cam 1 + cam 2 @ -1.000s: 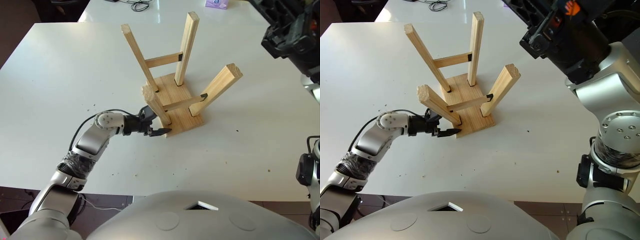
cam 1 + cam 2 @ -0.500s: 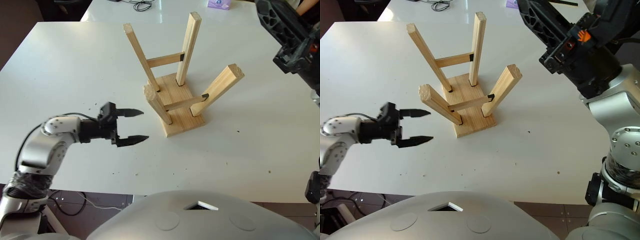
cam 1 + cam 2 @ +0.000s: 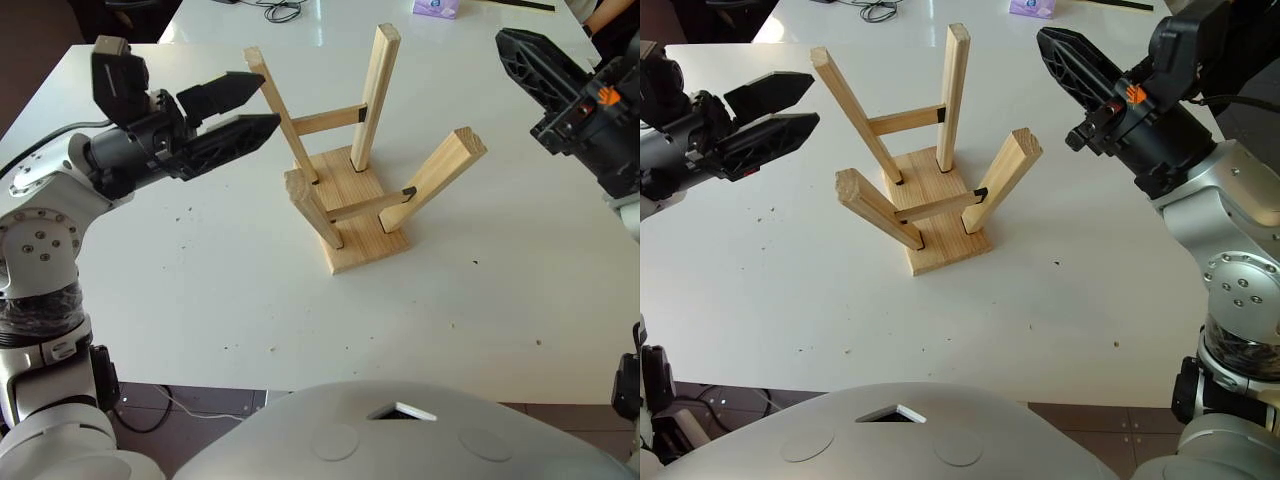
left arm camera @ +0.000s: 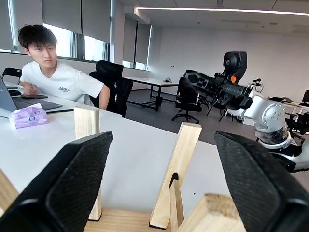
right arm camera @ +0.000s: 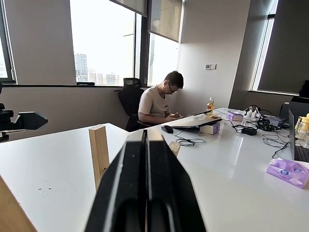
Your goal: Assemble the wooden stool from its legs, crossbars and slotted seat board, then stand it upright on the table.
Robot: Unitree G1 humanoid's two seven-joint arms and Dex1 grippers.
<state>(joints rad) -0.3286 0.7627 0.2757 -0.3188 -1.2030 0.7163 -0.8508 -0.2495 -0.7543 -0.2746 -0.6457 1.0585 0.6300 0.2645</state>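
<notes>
on the white table point(image 3: 200, 270), the wooden stool point(image 3: 355, 208) is sitting upside down on its seat board point(image 3: 365, 245), legs point(image 3: 375, 95) pointing up; left jaws are hovering wide apart beside it, right jaws pressing together opposite

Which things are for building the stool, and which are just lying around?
For the job: wooden stool, seat board, legs, crossbars, left end effector, right end effector.
Just lying about: purple tissue pack, cables.

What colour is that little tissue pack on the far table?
Light purple; the tissue pack shows best in the left wrist view.
</notes>
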